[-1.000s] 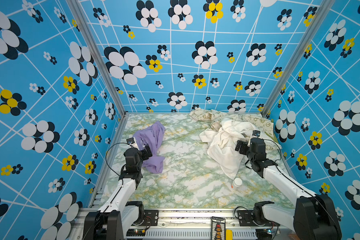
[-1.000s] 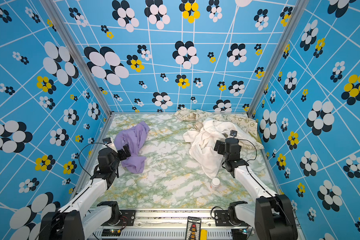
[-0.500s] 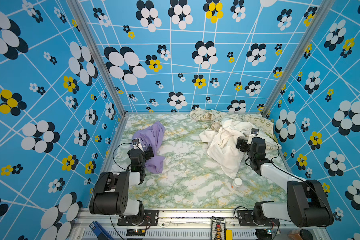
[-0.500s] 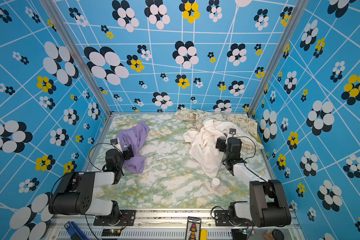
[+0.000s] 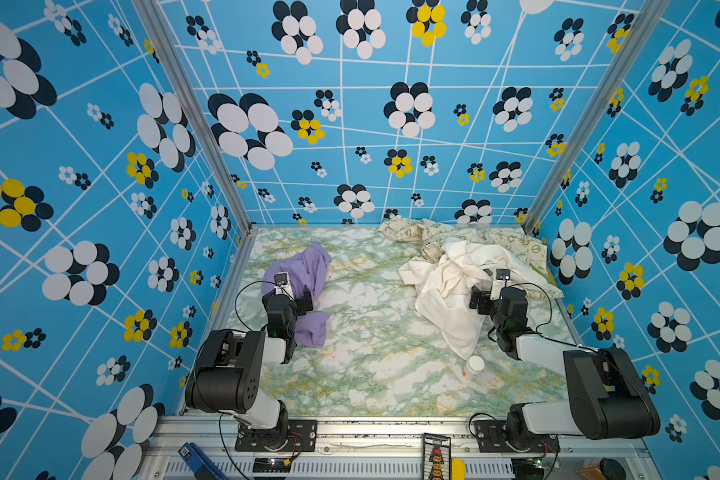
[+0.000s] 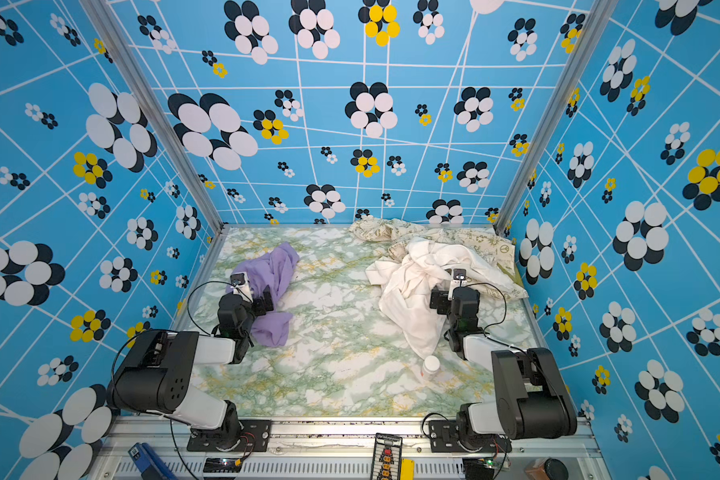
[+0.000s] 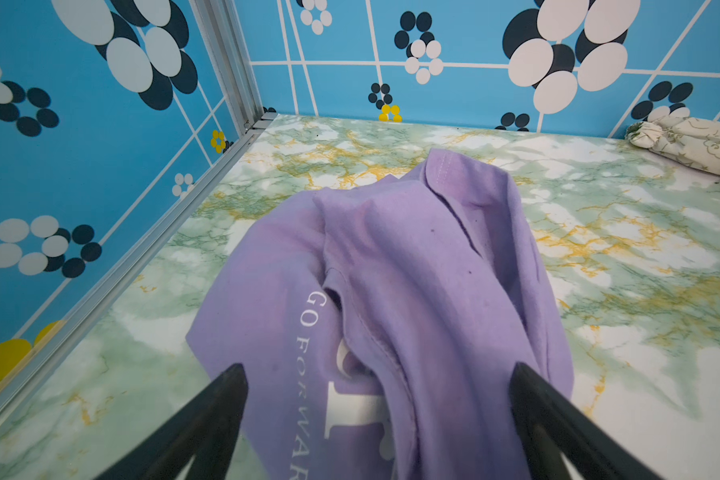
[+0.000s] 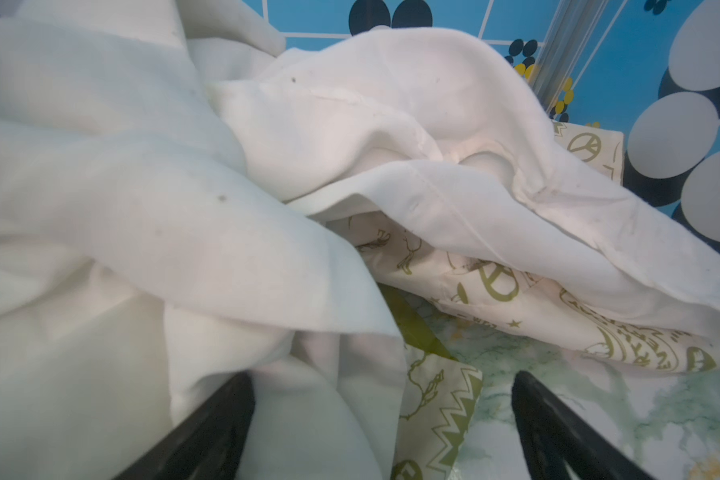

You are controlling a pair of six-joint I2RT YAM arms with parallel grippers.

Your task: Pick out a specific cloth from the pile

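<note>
Honestly, the likeliest slip is on my left side. If I close there with too shallow a bite, I would judge that I pinch only one thin fold of the lavender T-shirt [image 5: 312,266], and the soft fabric slides free as I lift. A low, careless close could also scrape the table [image 5: 371,374] instead of gathering cloth.

My right side carries its own risk. Those jaws stand wide open right at the white cloth [image 5: 454,282], which is heaped over the cream cloth with olive prints [image 5: 512,243]. Closing there would take the wrong piece. Dragging that white cloth might also tip the small white bottle [image 5: 473,365] standing just beside its near corner.

My left jaws are wide open too, holding nothing. The T-shirt lies crumpled on the left of the table near the wall, well apart from the heap on the right. In both top views my left jaws sit over its middle. In the left wrist view the shirt [image 7: 412,270], with its white lettering, fills the gap between them and runs on ahead. Whether they touch the fabric I cannot tell.
</note>
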